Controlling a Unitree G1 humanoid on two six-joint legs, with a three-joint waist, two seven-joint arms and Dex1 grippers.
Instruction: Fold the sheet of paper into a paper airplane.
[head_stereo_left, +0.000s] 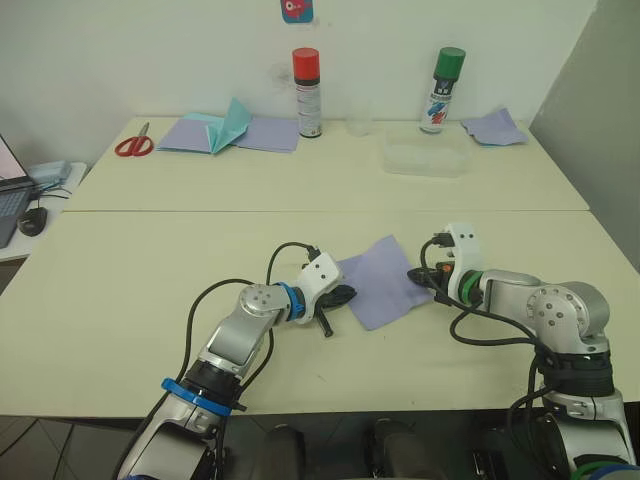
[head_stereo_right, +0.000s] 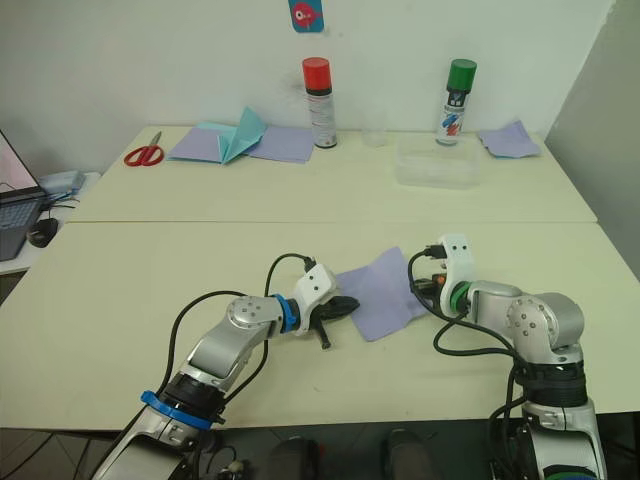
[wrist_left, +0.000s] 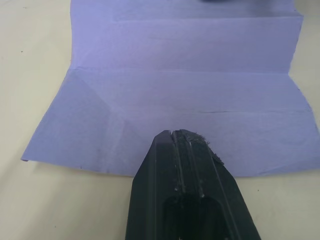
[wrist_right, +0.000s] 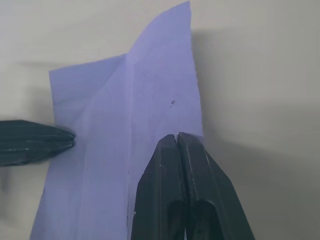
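The sheet of paper (head_stereo_left: 383, 280) is lavender and lies flat and unfolded on the near table, with several crease lines across it (wrist_left: 185, 90). My left gripper (head_stereo_left: 345, 294) is shut, its tips resting on top of the sheet's left edge (wrist_left: 173, 134). My right gripper (head_stereo_left: 418, 274) is also shut, with its tips lying on the sheet's right edge (wrist_right: 177, 136). In the right wrist view the left gripper (wrist_right: 70, 141) touches the opposite edge of the sheet (wrist_right: 145, 100). The far corner of the sheet curls up slightly. The paper airplane is in view.
At the back of the far table lie red scissors (head_stereo_left: 134, 145), a teal paper plane on lavender sheets (head_stereo_left: 228, 128), a red-capped can (head_stereo_left: 307, 93), a clear cup (head_stereo_left: 360, 122), a clear container (head_stereo_left: 427, 157), a green-capped can (head_stereo_left: 442, 90) and a rumpled lavender scrap (head_stereo_left: 495, 127). A mouse (head_stereo_left: 32, 220) sits far left.
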